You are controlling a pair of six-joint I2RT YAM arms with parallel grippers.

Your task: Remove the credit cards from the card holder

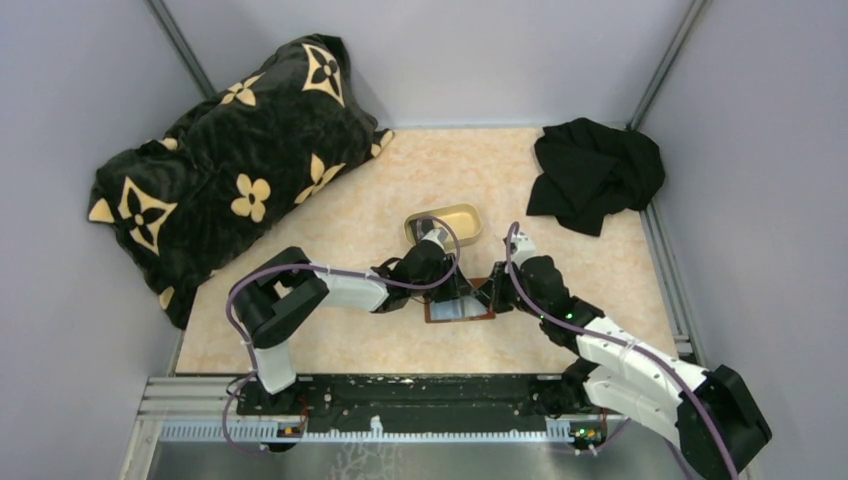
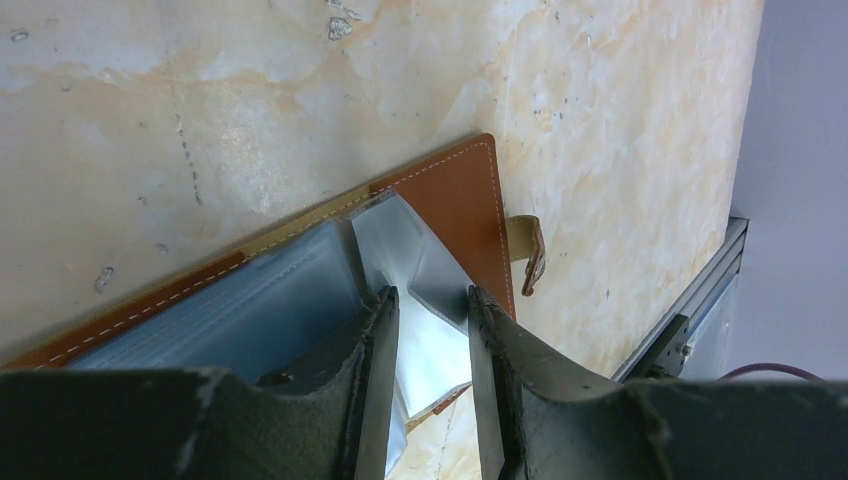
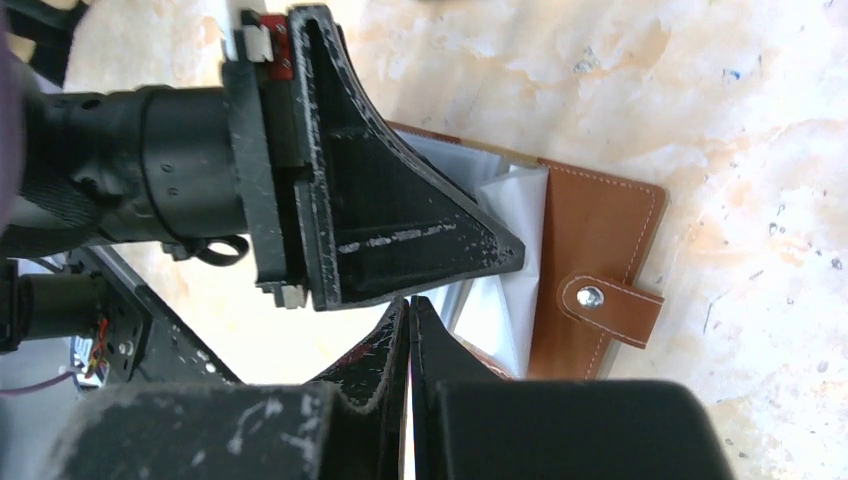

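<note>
The card holder (image 1: 458,312) lies open on the table, brown outside (image 2: 455,200), pale blue-grey sleeves inside, its snap strap (image 3: 610,305) sticking out at one side. My left gripper (image 2: 428,298) is down on it, jaws partly open, one finger on each side of a raised pale sleeve flap (image 2: 400,240). The right wrist view shows the side of this gripper's finger (image 3: 400,220). My right gripper (image 3: 409,300) is shut with nothing between its fingers, its tips beside the left gripper at the holder's edge (image 1: 490,298). No credit cards show clearly; whether the white sheet between the left fingers is one, I cannot tell.
A tan oval tray (image 1: 462,215) sits just behind the holder. A black cloth (image 1: 595,175) lies at the back right, and a dark flower-patterned blanket (image 1: 230,170) at the back left. The metal rail (image 1: 400,400) runs along the near edge.
</note>
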